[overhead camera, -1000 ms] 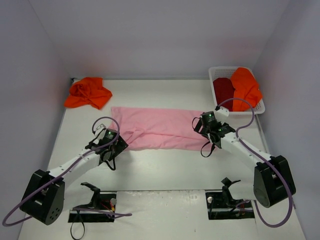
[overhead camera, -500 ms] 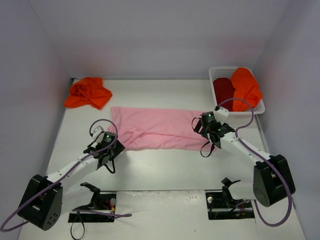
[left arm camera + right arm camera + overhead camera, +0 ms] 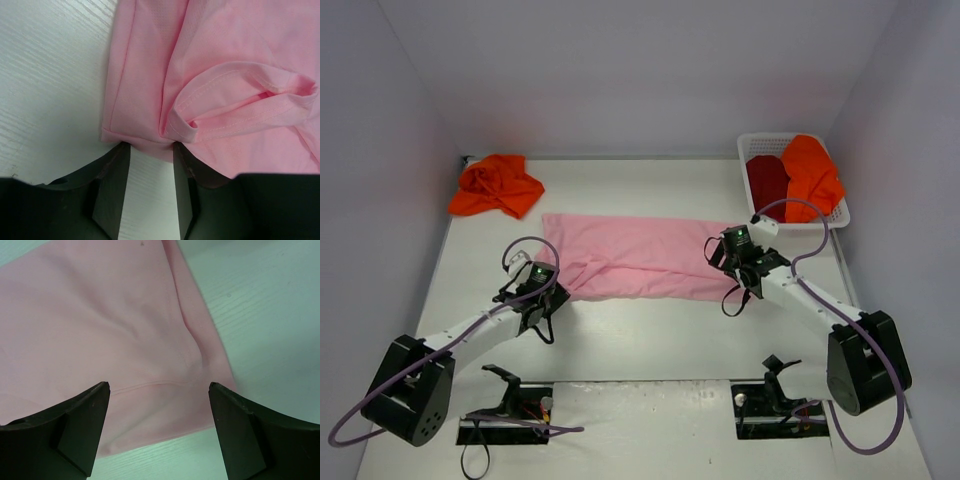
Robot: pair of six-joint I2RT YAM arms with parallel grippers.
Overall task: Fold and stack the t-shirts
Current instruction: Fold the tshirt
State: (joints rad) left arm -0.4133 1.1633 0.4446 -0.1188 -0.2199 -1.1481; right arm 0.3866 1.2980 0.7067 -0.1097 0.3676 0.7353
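Observation:
A light pink t-shirt [image 3: 640,258] lies spread flat across the middle of the table. My left gripper [image 3: 554,287] sits low at the shirt's near left corner. In the left wrist view its jaws [image 3: 148,146] stand narrowly apart with the bunched edge of the pink t-shirt [image 3: 225,75] at their tips and bare table between them. My right gripper [image 3: 732,268] hovers over the near right corner. It is wide open [image 3: 159,385] above the pink t-shirt [image 3: 100,315], holding nothing. A crumpled orange t-shirt [image 3: 496,186] lies at the back left.
A white latticed basket [image 3: 758,142] at the back right holds a dark red t-shirt [image 3: 766,177] and an orange t-shirt [image 3: 810,175] draped over its rim. White walls close in on the left, back and right.
The left gripper's jaws have narrowed at the shirt's near left corner, and that arm has shifted slightly. The right arm has barely moved.

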